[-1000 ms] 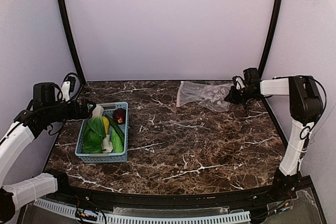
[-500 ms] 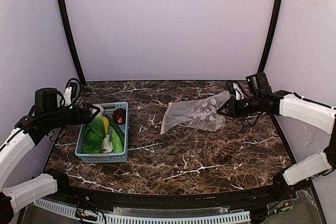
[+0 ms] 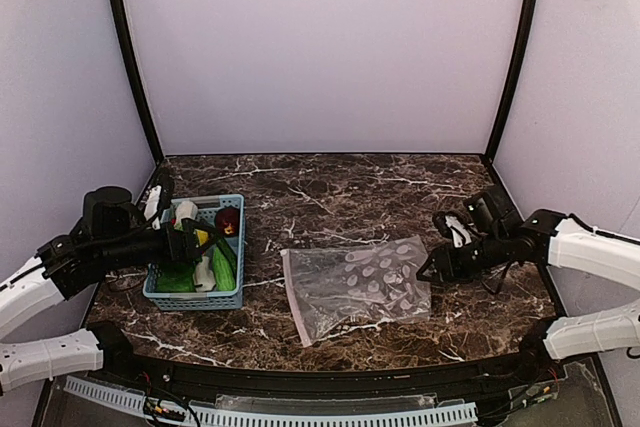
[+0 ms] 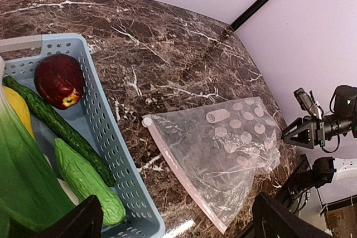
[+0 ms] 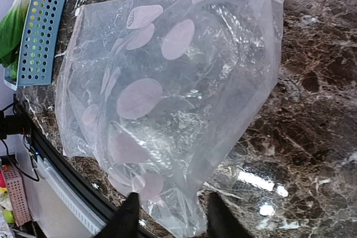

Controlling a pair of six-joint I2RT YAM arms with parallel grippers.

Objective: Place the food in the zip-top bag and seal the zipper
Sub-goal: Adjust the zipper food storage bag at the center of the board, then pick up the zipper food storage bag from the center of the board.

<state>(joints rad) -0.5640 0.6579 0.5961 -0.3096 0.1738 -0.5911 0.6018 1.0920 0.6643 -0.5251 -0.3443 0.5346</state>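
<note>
The food lies in a light blue basket [image 3: 196,299] at the left: a dark red fruit [image 4: 58,79], a long green piece [image 4: 56,129], a bumpy green piece [image 4: 89,181], a green leafy bunch [image 4: 22,165] and a yellow piece [image 4: 14,110]. My left gripper [image 3: 188,244] hovers over the basket's right side, open and holding nothing. The clear zip-top bag [image 3: 358,287] lies flat on the table's front middle. Its pale zipper [image 4: 184,174] runs along the edge facing the basket. My right gripper [image 5: 173,202] sits at the bag's right end, jaws apart, with the crinkled plastic between the fingers [image 5: 127,215].
The basket [image 5: 42,26] stands a hand's width left of the bag. Black frame posts [image 3: 128,47] rise at both back corners. The table's front edge [image 3: 330,372] runs just below the bag. Purple walls close in the back and sides.
The right arm has dragged the bag from the back right to the front middle, and its jaws have parted. The left gripper has moved forward and lower over the basket.
</note>
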